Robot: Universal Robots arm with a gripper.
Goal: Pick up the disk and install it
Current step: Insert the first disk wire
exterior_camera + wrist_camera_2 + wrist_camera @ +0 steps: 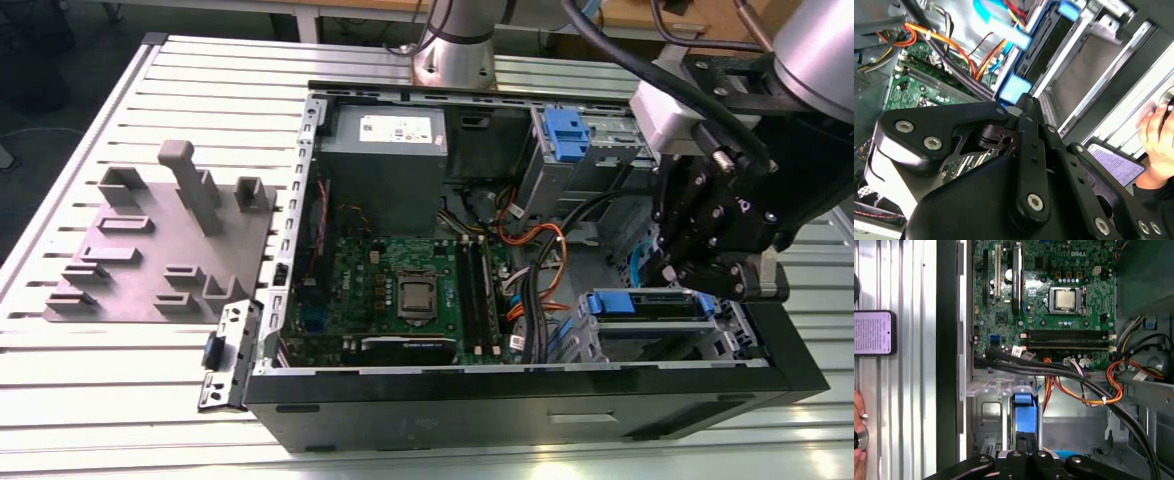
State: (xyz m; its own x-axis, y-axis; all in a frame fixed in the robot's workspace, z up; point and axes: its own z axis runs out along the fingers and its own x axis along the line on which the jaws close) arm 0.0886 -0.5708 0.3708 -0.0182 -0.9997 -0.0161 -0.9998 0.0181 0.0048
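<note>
- Nearest us in the first wrist view, the gripper [1025, 437] hangs over the drive bay of the open computer case [534, 405], toward the exterior view's right.
- Disk [1024, 407] sits in that bay with its blue frame edge facing up, right at the gripper's tip and beside the bundled cables [1054, 371].
- The jaws are closed, but not on it.
- Motherboard [1054, 300] lies bare inside the case.
- Case sits on the slatted counter [94, 400]. A phone [874, 332] and a person's hand [1156, 132] are just outside its wall.
</note>
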